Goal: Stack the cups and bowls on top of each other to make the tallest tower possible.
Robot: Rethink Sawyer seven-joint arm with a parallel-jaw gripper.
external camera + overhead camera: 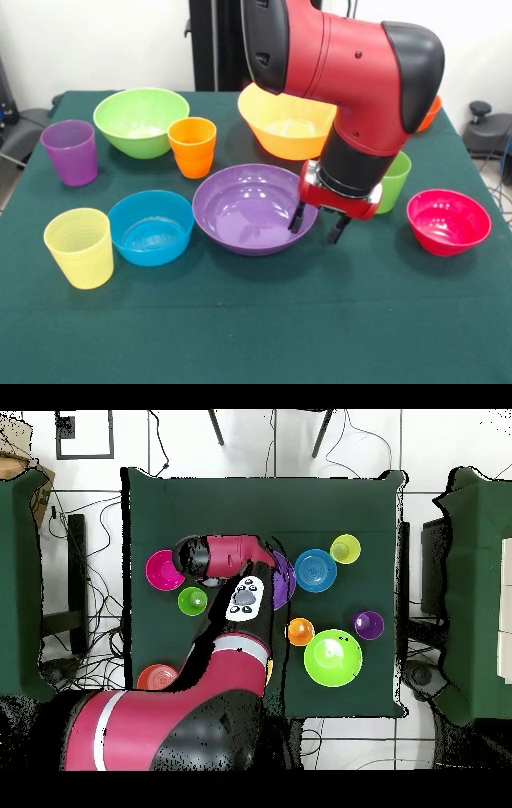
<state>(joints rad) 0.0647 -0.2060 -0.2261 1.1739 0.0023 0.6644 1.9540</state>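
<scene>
Gripper (318, 224), fingers spread and empty, hangs at the right rim of the purple bowl (248, 206), frame centre; bowl lies just left, left finger over rim.

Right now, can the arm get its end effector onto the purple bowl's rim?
Probably yes. The end effector hangs open over the near-right rim of the purple bowl, one finger inside and one outside. The bowl holds nothing, and the green cup stands clear behind.

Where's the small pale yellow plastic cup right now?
In the front view the pale yellow plastic cup stands upright at the near left of the green table, just left of the small blue plastic bowl.
</scene>
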